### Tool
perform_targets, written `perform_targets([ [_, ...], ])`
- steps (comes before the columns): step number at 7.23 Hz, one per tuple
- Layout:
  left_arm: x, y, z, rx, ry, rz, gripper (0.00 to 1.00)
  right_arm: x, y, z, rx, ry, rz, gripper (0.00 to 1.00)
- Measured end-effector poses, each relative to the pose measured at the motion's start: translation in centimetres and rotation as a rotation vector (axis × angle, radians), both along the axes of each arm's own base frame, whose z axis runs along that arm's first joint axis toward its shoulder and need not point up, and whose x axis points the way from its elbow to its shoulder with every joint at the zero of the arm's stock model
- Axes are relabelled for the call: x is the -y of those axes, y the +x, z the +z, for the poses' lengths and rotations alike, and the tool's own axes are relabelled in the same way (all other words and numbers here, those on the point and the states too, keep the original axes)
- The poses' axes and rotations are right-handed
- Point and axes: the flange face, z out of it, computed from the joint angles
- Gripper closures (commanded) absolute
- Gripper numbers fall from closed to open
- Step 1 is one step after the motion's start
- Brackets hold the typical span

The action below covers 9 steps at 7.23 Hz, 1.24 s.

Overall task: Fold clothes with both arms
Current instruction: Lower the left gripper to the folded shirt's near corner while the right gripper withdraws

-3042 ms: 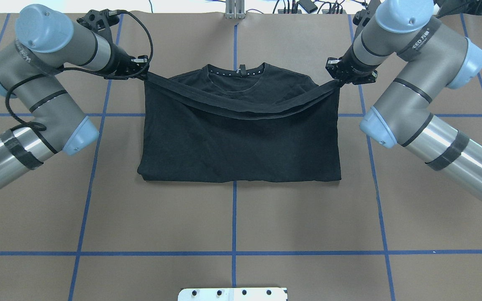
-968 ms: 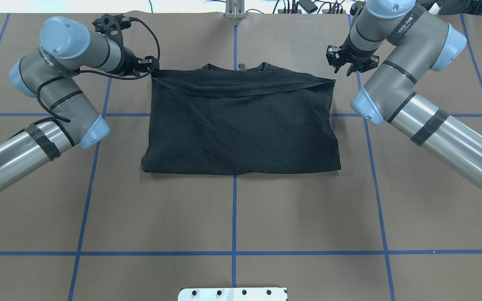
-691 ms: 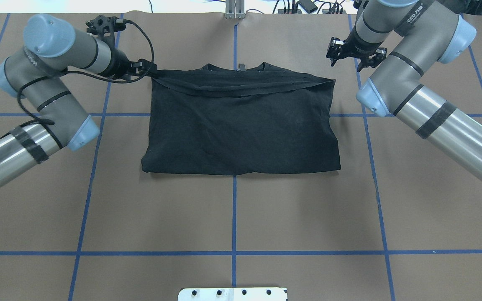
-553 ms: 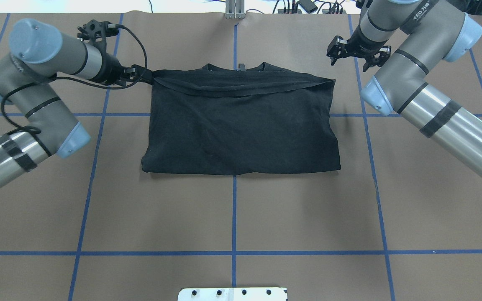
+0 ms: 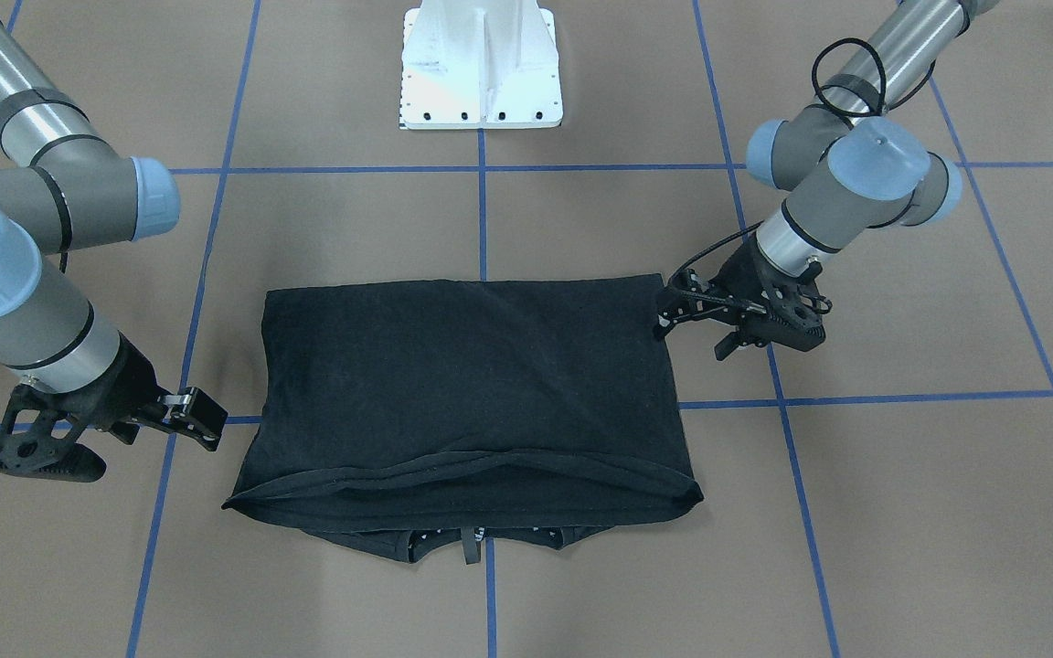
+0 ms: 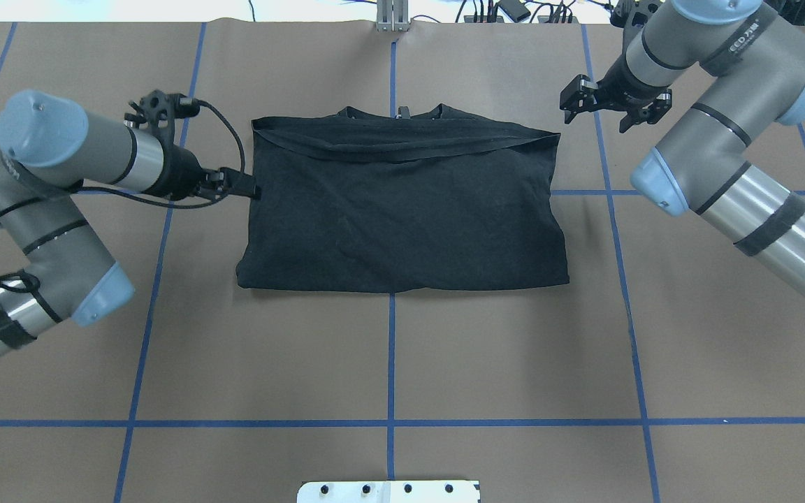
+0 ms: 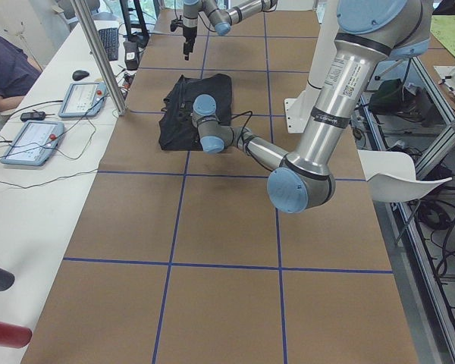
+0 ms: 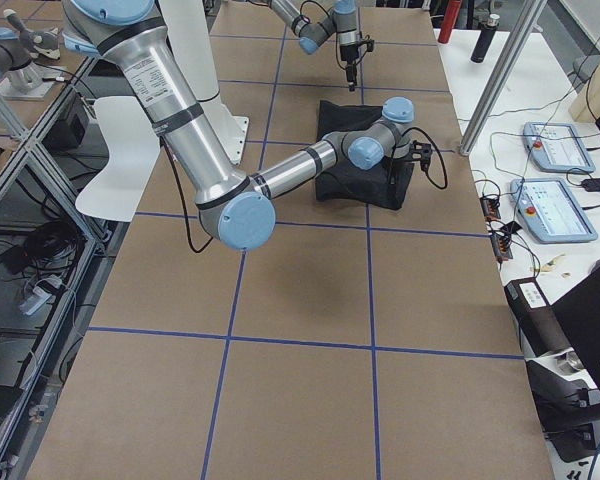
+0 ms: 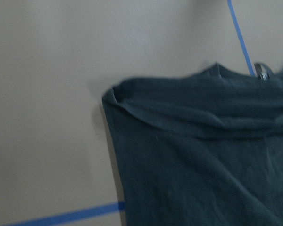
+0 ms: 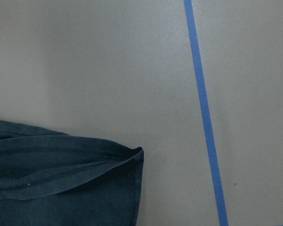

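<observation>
The black T-shirt (image 6: 402, 202) lies folded in half on the brown table, its hem laid over the collar (image 6: 397, 112) at the far edge. Its print is hidden. It also shows in the front view (image 5: 472, 384) and both wrist views (image 9: 203, 155) (image 10: 61, 188). My left gripper (image 6: 242, 187) is open and empty, low beside the shirt's left edge; it also shows in the front view (image 5: 668, 313). My right gripper (image 6: 608, 115) is open and empty, off the shirt's far right corner, and also shows in the front view (image 5: 202, 419).
The white pedestal base (image 6: 388, 490) stands at the near table edge. Blue tape lines (image 6: 391, 363) cross the brown table. A metal post (image 6: 392, 14) and cables sit at the far edge. Tablets (image 7: 83, 98) lie on the operators' side bench.
My left gripper has let go of the shirt's far left corner and moved toward me along its left edge. The folded hem now lies flat. My right gripper has drifted slightly right.
</observation>
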Motion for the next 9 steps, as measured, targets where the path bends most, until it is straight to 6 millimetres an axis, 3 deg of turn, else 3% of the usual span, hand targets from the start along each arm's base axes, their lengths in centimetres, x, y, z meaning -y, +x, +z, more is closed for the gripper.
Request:
perform_targets([
  [2,-5.8,2.4,2.0,-0.034,-0.058,0.058,0.02,-0.9,0.1,-0.1,0.005,0.009,-0.004,0.01],
  [3,-7.8,3.8,2.6,-0.044,-0.082,0.067,0.19,-1.0,0.2,0.1,0.003,0.008,-0.004,0.01],
  [4,-9.1,4.8,2.8,-0.049,-0.099,0.062,0.42,-1.1,0.2,0.1,0.003,0.009,-0.004,0.01],
  [5,-9.7,5.3,2.7,-0.054,-0.113,0.059,0.56,-1.1,0.2,0.1,0.002,0.009,-0.003,0.01],
  [7,-9.9,5.4,2.9,-0.055,-0.120,0.058,0.56,-1.1,0.2,0.0,0.003,0.010,-0.002,0.01],
  [8,-9.7,5.2,2.9,-0.054,-0.118,0.054,0.38,-1.2,0.2,-0.1,0.005,0.011,0.000,0.01],
  [9,-9.3,4.9,3.1,-0.052,-0.118,0.045,0.29,-1.2,0.2,-0.2,0.005,0.012,0.001,0.01],
])
